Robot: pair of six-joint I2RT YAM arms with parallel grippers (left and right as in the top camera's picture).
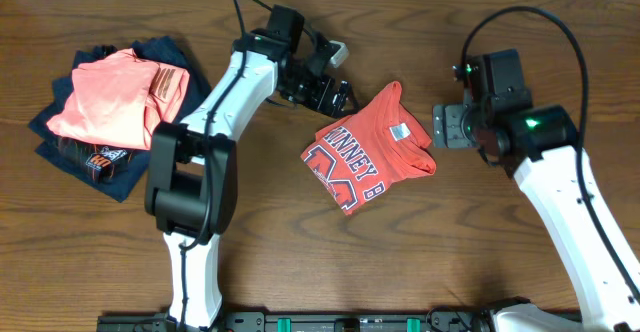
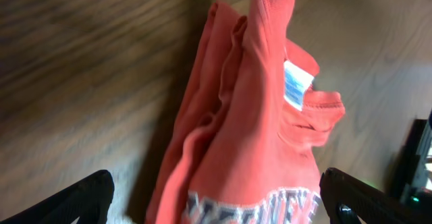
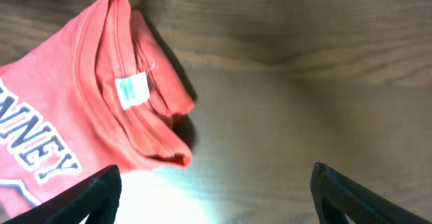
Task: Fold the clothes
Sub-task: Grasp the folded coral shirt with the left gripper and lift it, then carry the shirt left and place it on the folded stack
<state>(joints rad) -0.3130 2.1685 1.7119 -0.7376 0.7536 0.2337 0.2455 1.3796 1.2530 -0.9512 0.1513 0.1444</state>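
Wood tbl, red tee bunched.

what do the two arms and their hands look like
The left arm and right arm have smooth white link shells joined by chunky black joints. The left hand and right hand are black, each with two dark fingers. A black cable loops over the right arm, and a small green light glows near its wrist.

Your overhead view was evenly lit, with short, soft shadows. Your left wrist view was mostly clear. In your right wrist view, glare whitened the table beside the T-shirt.
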